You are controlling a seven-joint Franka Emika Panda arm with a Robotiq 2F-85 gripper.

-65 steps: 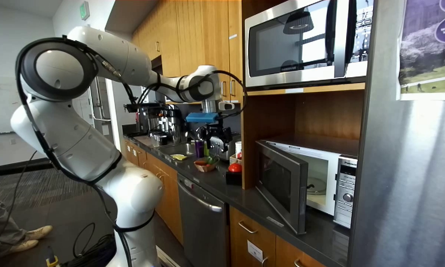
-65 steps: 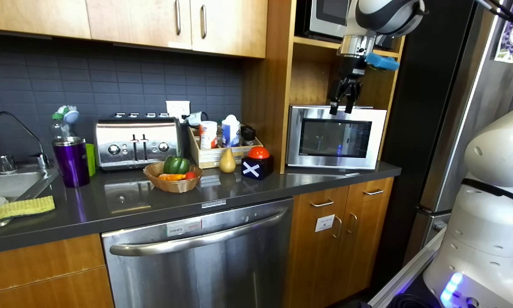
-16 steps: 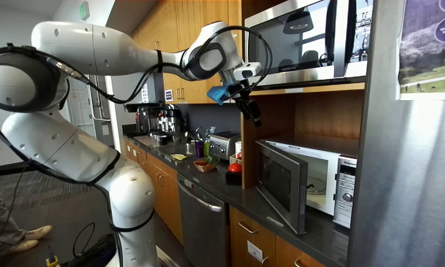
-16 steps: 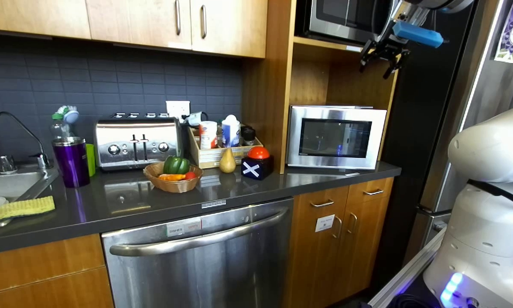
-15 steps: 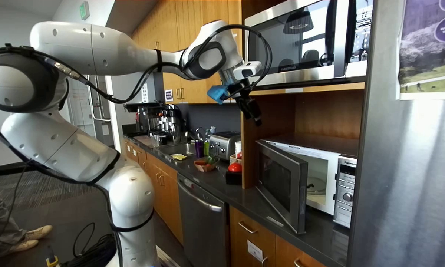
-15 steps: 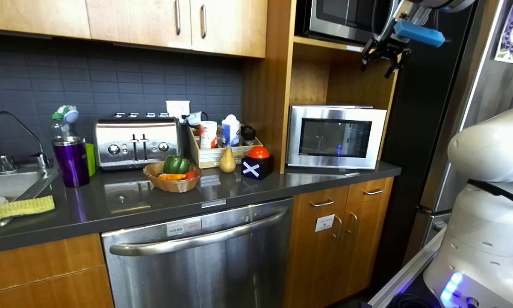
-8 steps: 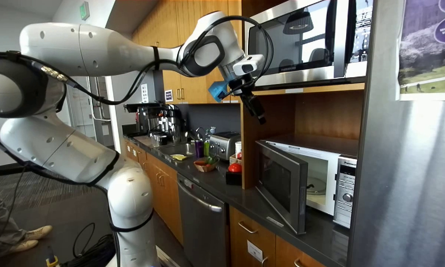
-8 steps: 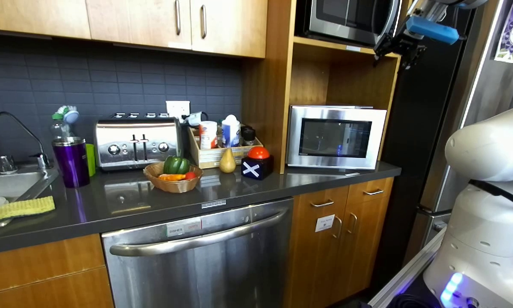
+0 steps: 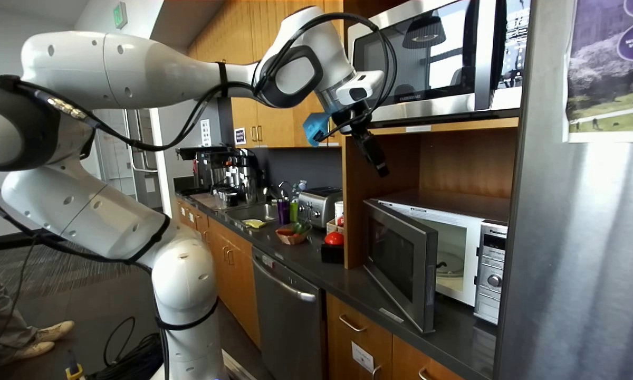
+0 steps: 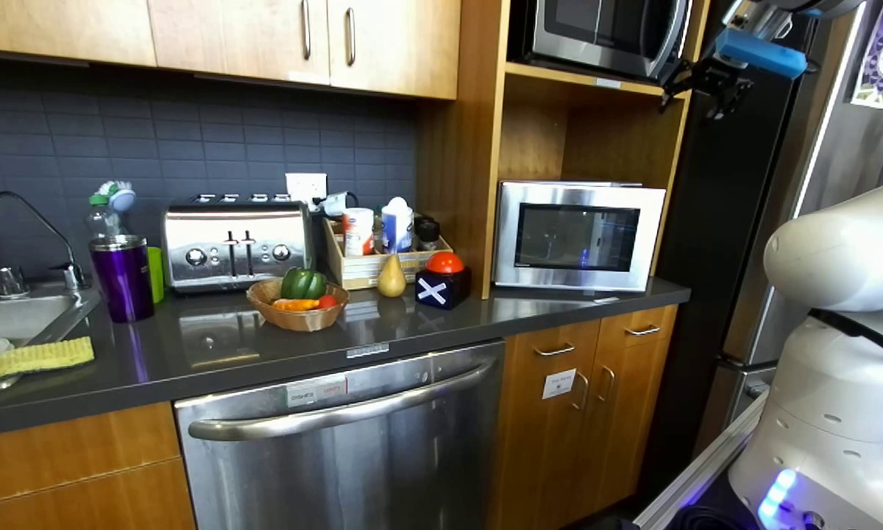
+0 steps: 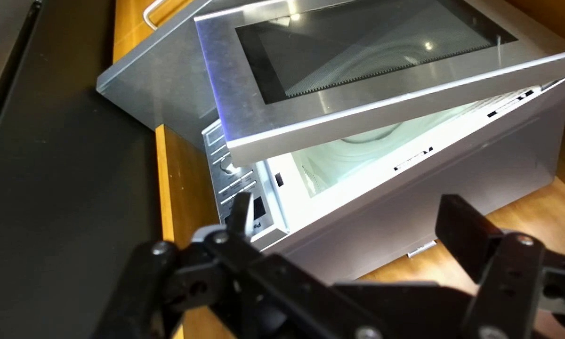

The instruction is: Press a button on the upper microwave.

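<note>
Black two-fingered gripper (image 11: 346,209) of yours has its fingers (image 11: 462,230) spread wide, only air between; the large dark-fronted stainless-steel upper microwave (image 9: 438,58) stands on a wooden shelf (image 9: 469,125), over the smaller grey-doored white microwave (image 9: 427,269).

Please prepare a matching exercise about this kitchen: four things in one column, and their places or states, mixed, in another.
Things:
1. large stainless-steel microwave with dark glass
2. small white microwave
3. black jointed claw
4. round red dome

Places or states:
A. wide open, holding nothing
B. on a dark cubic box
C. on the brown wooden shelf
D. grey rectangular door standing open

Pairs: 1C; 2D; 3A; 4B
</note>
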